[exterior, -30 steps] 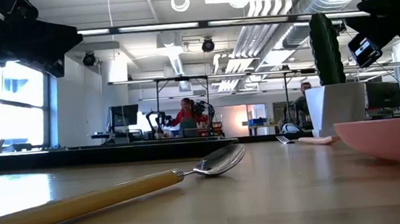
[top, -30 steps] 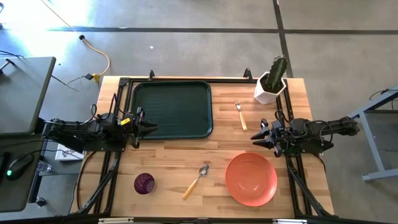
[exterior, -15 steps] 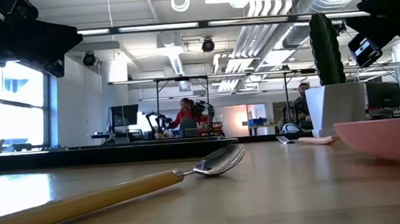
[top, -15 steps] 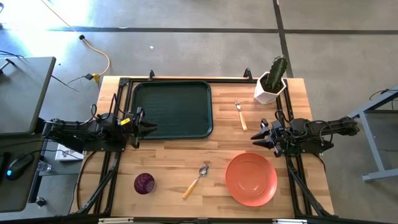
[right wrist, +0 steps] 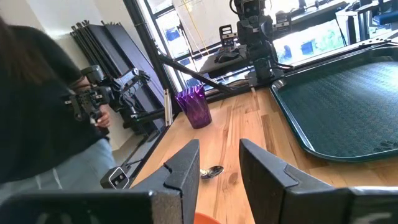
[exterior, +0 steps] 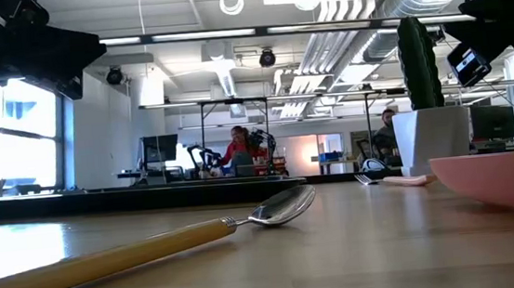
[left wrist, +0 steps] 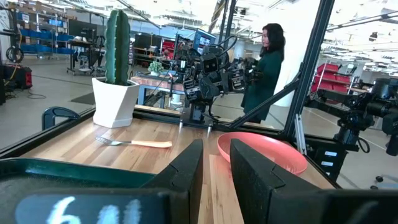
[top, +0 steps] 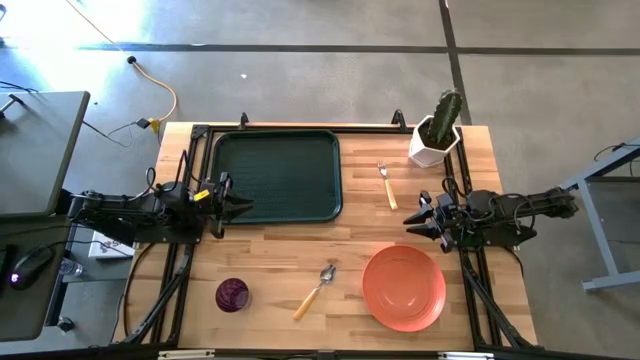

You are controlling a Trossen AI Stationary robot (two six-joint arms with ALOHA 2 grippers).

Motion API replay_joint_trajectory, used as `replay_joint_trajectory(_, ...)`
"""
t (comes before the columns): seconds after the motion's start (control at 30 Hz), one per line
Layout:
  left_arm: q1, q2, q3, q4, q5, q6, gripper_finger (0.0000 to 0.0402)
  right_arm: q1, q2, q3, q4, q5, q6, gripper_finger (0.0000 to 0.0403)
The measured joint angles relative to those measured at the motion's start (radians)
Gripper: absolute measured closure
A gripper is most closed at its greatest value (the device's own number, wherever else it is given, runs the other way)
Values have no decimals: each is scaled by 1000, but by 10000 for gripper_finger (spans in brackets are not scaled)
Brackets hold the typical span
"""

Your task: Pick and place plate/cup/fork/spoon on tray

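The dark green tray (top: 277, 176) lies at the table's far left. The salmon-orange plate (top: 404, 288) lies at the near right. The purple cup (top: 232, 295) stands at the near left. The spoon (top: 315, 289) lies between cup and plate, bowl toward the far side. The fork (top: 387, 184) lies right of the tray. My left gripper (top: 246, 207) hovers at the tray's near left corner, open and empty. My right gripper (top: 412, 218) hovers beyond the plate, open and empty.
A white pot with a cactus (top: 437, 131) stands at the far right corner. A person (left wrist: 264, 68) stands beyond the table's right side in the left wrist view, and another person (right wrist: 43, 118) shows close by in the right wrist view.
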Motion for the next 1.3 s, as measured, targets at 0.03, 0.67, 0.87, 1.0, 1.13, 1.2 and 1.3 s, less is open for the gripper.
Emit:
replay_joint_trajectory(0.03,0,0,0,0,0,0,330,0,0,0,0,0,0,300)
replay_joint_trajectory(0.67,0,0,0,3,-196,-244,330,0,0,0,0,0,0,300)
replay_joint_trajectory(0.87,0,0,0,28,-228,-312,330,0,0,0,3,0,21,300)
replay_joint_trajectory(1.0,0,0,0,84,-229,-382,330,0,0,0,26,42,183,300)
replay_joint_trajectory(1.13,0,0,0,140,-231,-403,330,0,0,0,56,173,314,300)
replay_joint_trajectory(1.2,0,0,0,159,-232,-402,330,0,0,0,79,213,309,300)
replay_joint_trajectory(1.3,0,-1,0,174,-231,-402,330,0,0,0,147,261,314,300)
